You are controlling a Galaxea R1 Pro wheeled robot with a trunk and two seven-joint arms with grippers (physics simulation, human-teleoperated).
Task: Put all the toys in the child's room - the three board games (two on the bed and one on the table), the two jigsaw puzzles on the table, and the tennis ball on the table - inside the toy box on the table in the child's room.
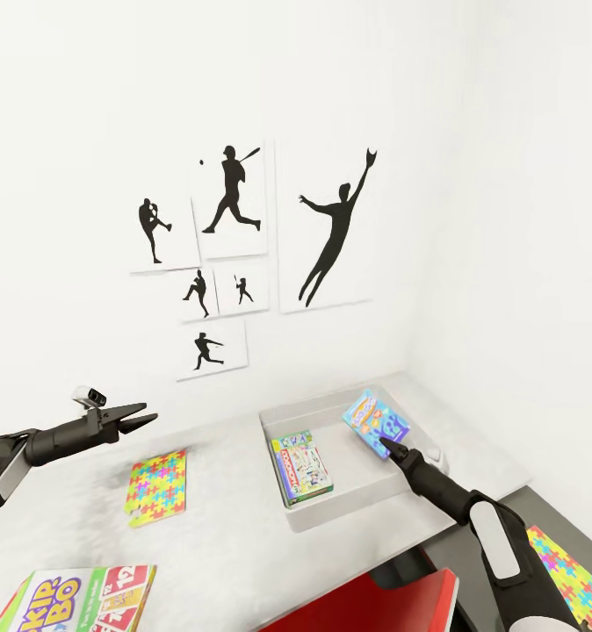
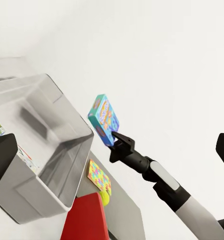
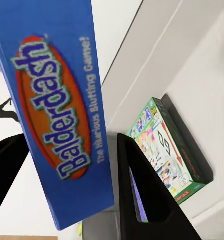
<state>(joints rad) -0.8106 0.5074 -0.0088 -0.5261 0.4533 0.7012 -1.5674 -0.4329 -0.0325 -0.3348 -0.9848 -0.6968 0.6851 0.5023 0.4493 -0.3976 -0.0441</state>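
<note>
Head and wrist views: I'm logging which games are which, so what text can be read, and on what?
"Balderdash" and "The Hilarious Bluffing Game!": blue box held in the right gripper.
"SKIP-BO" and "12": box at the table's near edge.
"MONOPOLY", only just legible: box lying in the toy box.
Puzzle on the table: no text seen.

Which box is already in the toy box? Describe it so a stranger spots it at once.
On the grey table below the baseball silhouettes stands the open toy box. Flat on its floor lies the green-edged Monopoly box, unlike the blue Balderdash box held above by the right gripper.
</note>
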